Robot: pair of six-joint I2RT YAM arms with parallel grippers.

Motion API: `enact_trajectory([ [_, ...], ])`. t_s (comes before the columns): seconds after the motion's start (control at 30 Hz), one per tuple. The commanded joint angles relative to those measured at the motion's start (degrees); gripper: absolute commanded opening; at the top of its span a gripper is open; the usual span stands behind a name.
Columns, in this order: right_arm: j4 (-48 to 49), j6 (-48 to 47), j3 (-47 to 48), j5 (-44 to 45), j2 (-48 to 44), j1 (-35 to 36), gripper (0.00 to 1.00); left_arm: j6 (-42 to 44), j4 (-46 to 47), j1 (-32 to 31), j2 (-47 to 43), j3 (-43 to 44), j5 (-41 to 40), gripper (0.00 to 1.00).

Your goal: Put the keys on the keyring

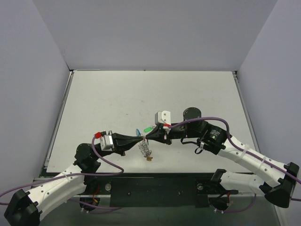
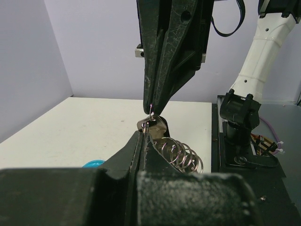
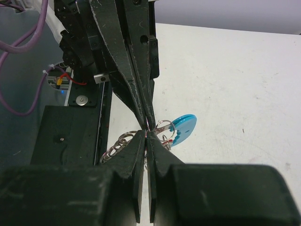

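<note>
Top, left-wrist and right-wrist views. The left gripper point(image 1: 140, 138) and the right gripper point(image 1: 147, 137) meet tip to tip above the near middle of the table point(image 1: 117, 94). The left gripper's jaws are pressed together, with no gap showing, clamped on the wire of the keyring point(image 1: 146, 149). The right gripper's jaws are likewise closed, pinching a fine loop of the same wire directly opposite. Between the two tips sits a small flat piece of silver metal; whether it is a key cannot be told.

The coiled part of the keyring point(image 2: 181, 153) hangs below and just beside the joined tips, its turns spread apart. Its blue tag point(image 3: 183, 129) lies just beyond the tips, on the table side. A green tag point(image 1: 147, 128) shows close behind the meeting point; its key is too small to make out.
</note>
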Motion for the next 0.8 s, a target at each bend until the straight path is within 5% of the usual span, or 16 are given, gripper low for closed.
enact_trajectory([
  [0.0, 2.28, -0.02, 1.57, -0.60, -1.19, -0.43, 0.00, -0.37, 3.98, -0.10, -0.47, 2.31, -0.33, 0.00],
  [0.77, 2.19, -0.38, 0.78, 0.81, -1.01, -0.43, 0.00, -1.25, 5.47, -0.10, 0.14, 2.05, 0.55, 0.00],
])
